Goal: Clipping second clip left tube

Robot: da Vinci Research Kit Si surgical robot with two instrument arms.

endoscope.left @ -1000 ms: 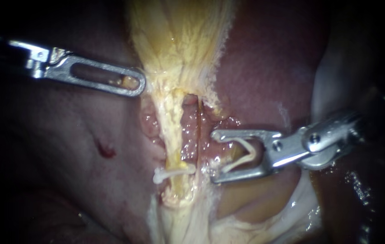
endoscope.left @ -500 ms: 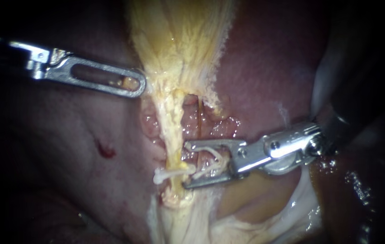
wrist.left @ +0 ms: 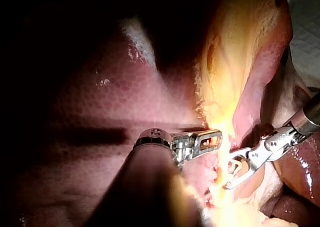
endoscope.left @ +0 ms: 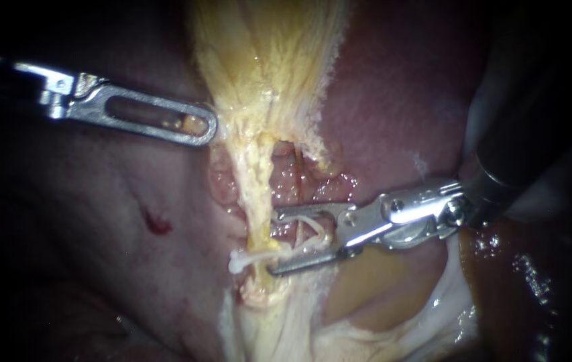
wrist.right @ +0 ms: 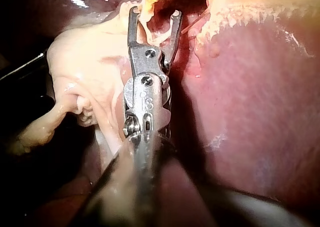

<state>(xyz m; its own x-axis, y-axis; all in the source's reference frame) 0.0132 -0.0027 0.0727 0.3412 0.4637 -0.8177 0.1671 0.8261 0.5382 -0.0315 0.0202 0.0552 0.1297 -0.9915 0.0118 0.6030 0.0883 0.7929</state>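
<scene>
Right instrument (endoscope.left: 274, 243) jaws wide, gripping V-shaped clip (endoscope.left: 309, 223), mouth pointing left toward upright left tube (endoscope.left: 257, 194)

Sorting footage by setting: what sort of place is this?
Probably a surgical practice bench seen through an endoscope: bare liver, a tube already wearing a closed clip, the left instrument holding yellowish tissue, and the right instrument carrying an open clip at that tube.
</scene>
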